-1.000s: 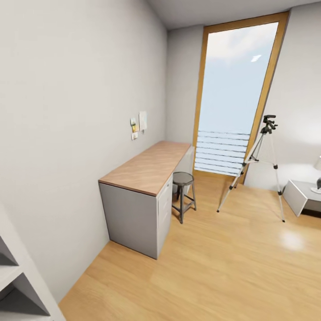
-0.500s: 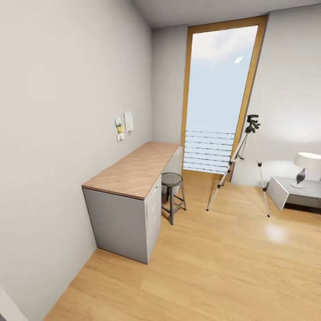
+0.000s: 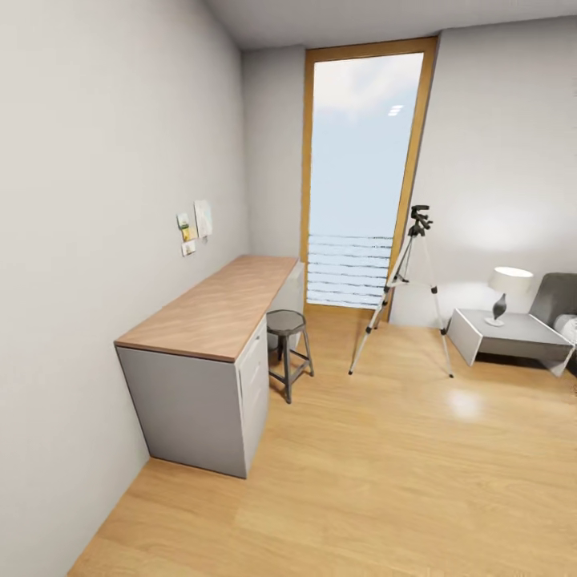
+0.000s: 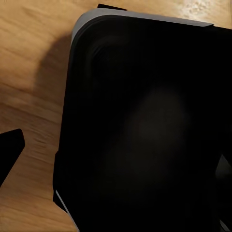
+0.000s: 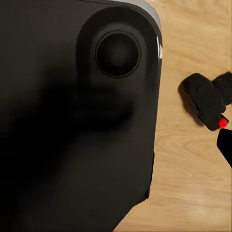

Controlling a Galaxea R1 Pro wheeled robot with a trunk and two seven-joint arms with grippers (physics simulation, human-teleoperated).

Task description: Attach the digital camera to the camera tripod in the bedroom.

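The camera tripod (image 3: 407,295) stands on the wood floor in front of the tall window, silver legs spread and black pan head (image 3: 419,216) on top. Nothing is mounted on that head. In the right wrist view the digital camera (image 5: 202,98), small and black with a red dot, appears over the floor beside the robot's black base (image 5: 72,121). It sits close to one dark fingertip (image 5: 226,145) of my right gripper (image 5: 116,147), and nothing is between the fingers. My left gripper (image 4: 116,159) is open, one fingertip (image 4: 9,151) showing over the floor.
A wood-topped grey desk (image 3: 210,308) runs along the left wall with a round metal stool (image 3: 286,324) beside it. A low grey nightstand (image 3: 513,336) carrying a lamp (image 3: 508,287) and the bed's grey end (image 3: 558,298) stand at right. Open floor lies between me and the tripod.
The head view has swung right. The shelf at lower left has left the picture, and the bed's grey end has come in. Nothing in the room has moved.
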